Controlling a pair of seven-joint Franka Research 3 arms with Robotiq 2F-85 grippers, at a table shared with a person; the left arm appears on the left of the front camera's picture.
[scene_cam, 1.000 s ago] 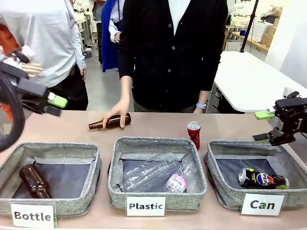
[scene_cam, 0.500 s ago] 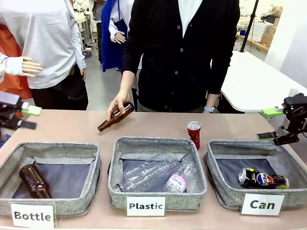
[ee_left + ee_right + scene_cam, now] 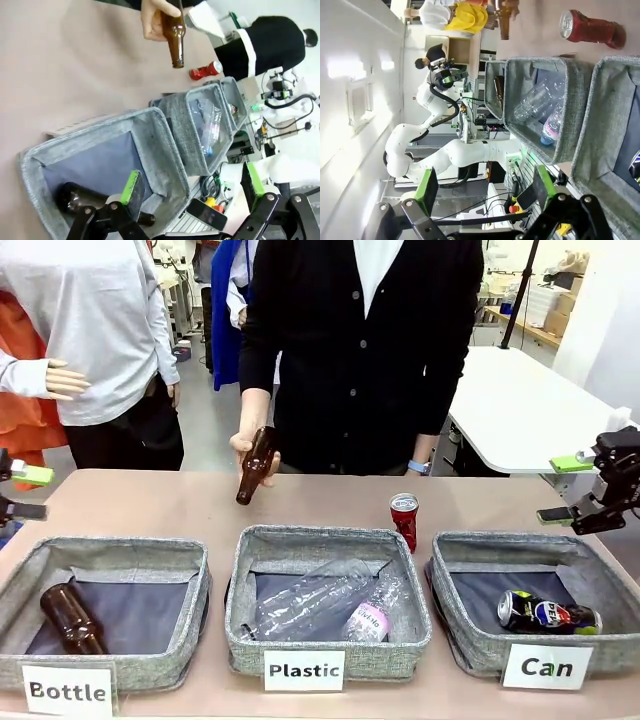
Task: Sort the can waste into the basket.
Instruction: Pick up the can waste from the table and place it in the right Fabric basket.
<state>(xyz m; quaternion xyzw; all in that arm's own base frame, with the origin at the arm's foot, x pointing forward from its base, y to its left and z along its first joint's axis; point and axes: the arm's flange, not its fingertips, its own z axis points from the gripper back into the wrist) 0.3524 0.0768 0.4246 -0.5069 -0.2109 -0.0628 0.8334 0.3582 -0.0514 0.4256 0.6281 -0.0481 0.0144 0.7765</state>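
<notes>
Standing upright, red can [image 3: 404, 521], dark can [image 3: 548, 613] lying crosswise in basket [image 3: 470, 645]

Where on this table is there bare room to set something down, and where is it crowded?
Bare: the table strip behind the Bottle basket, and the Can basket base left of the dark can. Crowded: the Plastic basket, full of clear bottles.

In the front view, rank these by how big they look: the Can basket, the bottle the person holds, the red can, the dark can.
1. Can basket, clearly largest.
2. Dark can and held bottle look about alike; the can lies nearer the camera, so I leave them unranked.
3. Red can, smallest.
</notes>
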